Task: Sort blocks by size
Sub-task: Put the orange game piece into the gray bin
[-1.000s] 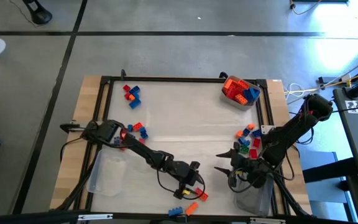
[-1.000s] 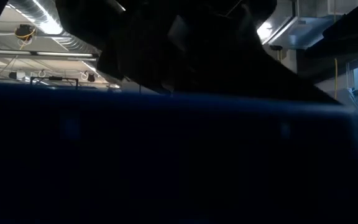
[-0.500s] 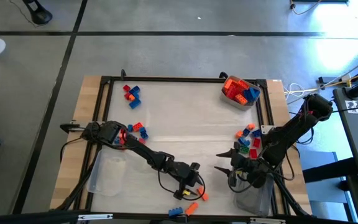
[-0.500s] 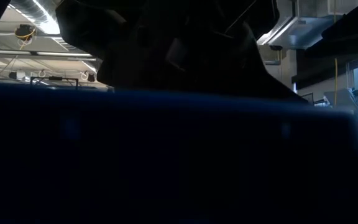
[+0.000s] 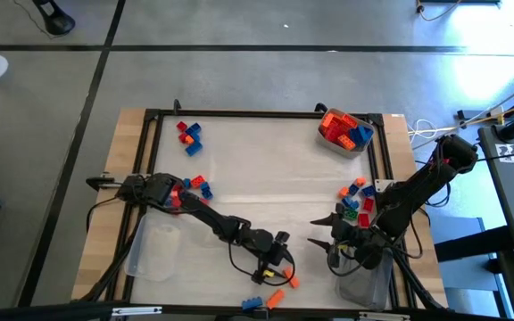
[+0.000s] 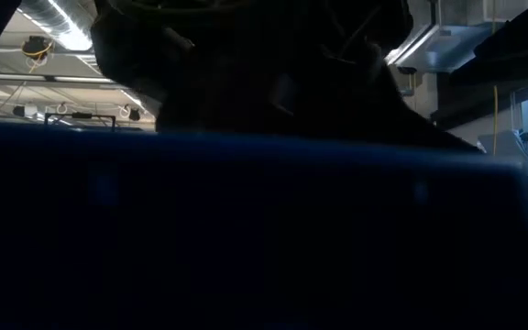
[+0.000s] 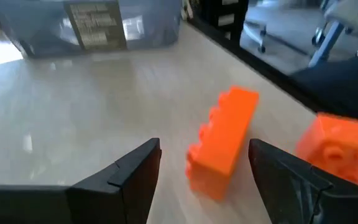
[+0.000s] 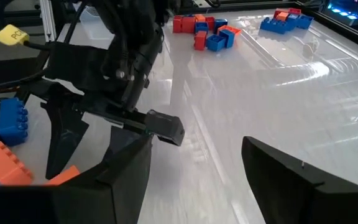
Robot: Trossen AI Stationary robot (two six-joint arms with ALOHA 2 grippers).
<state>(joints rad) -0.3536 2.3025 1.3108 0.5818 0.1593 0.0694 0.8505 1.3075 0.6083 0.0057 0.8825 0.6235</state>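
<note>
An orange block (image 7: 224,144) lies flat on the table near its front edge. My left gripper (image 7: 205,155) is open, with one finger on either side of the block's near end and clear of it. A second orange block (image 7: 340,149) lies just beside it. In the high view my left gripper (image 5: 279,267) sits low over the near middle. My right gripper (image 5: 318,241) hangs open and empty to its right, pointing at it. Other blocks lie in piles at the far left (image 5: 188,135), the left (image 5: 196,185) and the right (image 5: 355,201).
A tub (image 5: 344,131) full of red, orange and blue blocks stands at the far right corner. Clear tubs stand at the near left (image 5: 154,250) and near right (image 5: 364,283). A blue block (image 5: 252,303) and an orange one (image 5: 275,297) lie at the front edge. A black frame (image 5: 266,114) rims the table.
</note>
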